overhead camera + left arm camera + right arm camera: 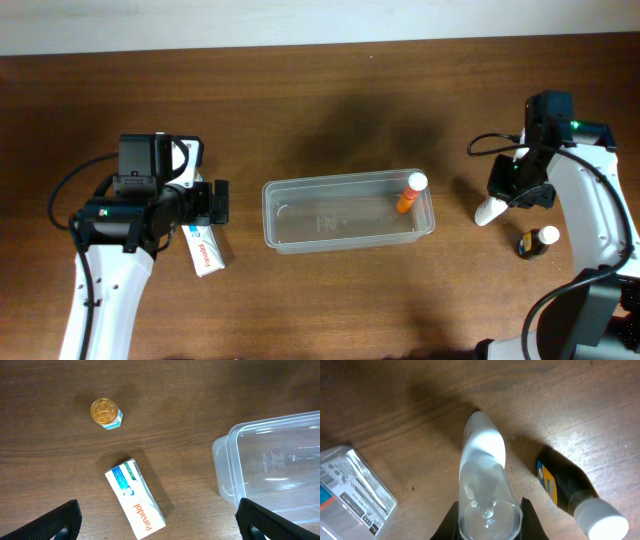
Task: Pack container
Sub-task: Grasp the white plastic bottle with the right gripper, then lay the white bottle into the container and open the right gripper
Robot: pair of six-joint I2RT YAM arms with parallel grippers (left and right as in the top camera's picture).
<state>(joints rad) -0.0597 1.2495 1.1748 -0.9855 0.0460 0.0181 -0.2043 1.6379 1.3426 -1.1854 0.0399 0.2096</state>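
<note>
Nearest the right wrist's lens sits the clear cap of a white bottle (482, 445), with the right gripper (487, 522) closed onto it from both sides. The bottle's nose points down at the wood, to the right of the container (275, 215). Taking it by the cap end probably leaves the body free to drop into the tub nose first. A dark bottle (570, 490) with a white cap stands farther right of the container, upright and apart from the held one.

To the container's left, the left gripper (160, 525) hangs with its jaws spread wide and nothing between them. It is over a Panadol box (135, 499) lying flat, likely lined up to take it next. A gold-lidded jar (105, 413) stands farther from the container than the box does.

Inside the container, at its right end, lies an orange bottle (410, 192) with a white cap. The rest of its floor is bare. Everything rests on a dark wood-grain table (320, 110), and a pale strip of wall (300, 20) runs behind it.
</note>
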